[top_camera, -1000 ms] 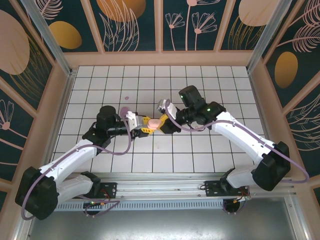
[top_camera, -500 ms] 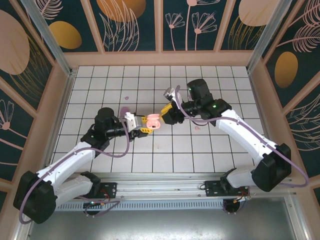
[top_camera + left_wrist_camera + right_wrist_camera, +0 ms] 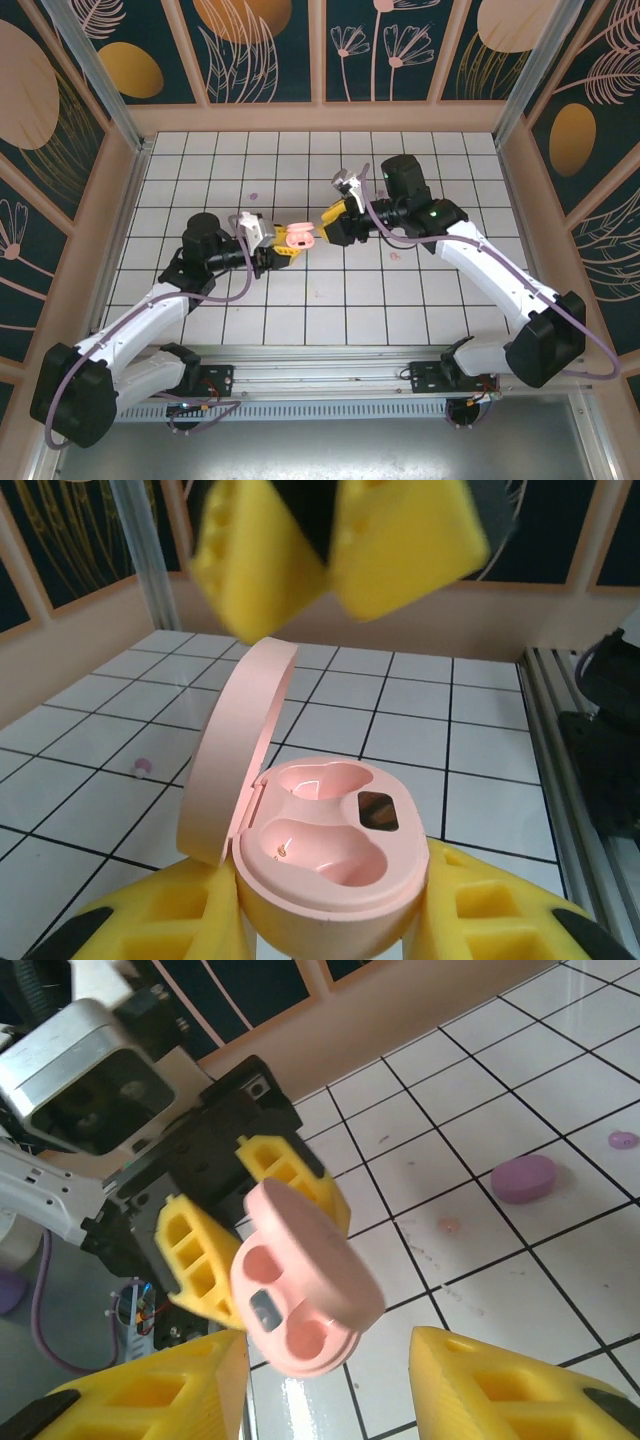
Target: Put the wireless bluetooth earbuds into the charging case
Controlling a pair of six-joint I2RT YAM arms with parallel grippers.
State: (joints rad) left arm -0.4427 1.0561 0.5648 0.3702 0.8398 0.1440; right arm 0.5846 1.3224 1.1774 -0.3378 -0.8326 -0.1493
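Lid up and both wells bare: that is how the pink charging case (image 3: pixel 320 850) sits in my left claw (image 3: pixel 330 920), whose yellow fingers (image 3: pixel 480 910) are pressed against its base from either side. I hold it low on the body so the hinged lid can stand free and the two sockets face outward, toward my other arm, where something can be dropped in. Seen from above, the case is off the tiled floor (image 3: pixel 420 160), near the middle of the table and between my two wrists.

My right claw (image 3: pixel 330 1380) stands just in front of the case with its fingers spread and nothing between them — the open case shows through the gap. I judge it is empty-handed because no bud has been fetched for this case yet.

The earbuds are down on the tiles, well apart from the case. From my right wrist I see a lilac earbud (image 3: pixel 622 1140) beyond the closed purple case (image 3: pixel 525 1178), and a pale pink earbud (image 3: pixel 449 1226) nearer. Being so tiny and rounded, they will probably want a careful fingertip pinch.
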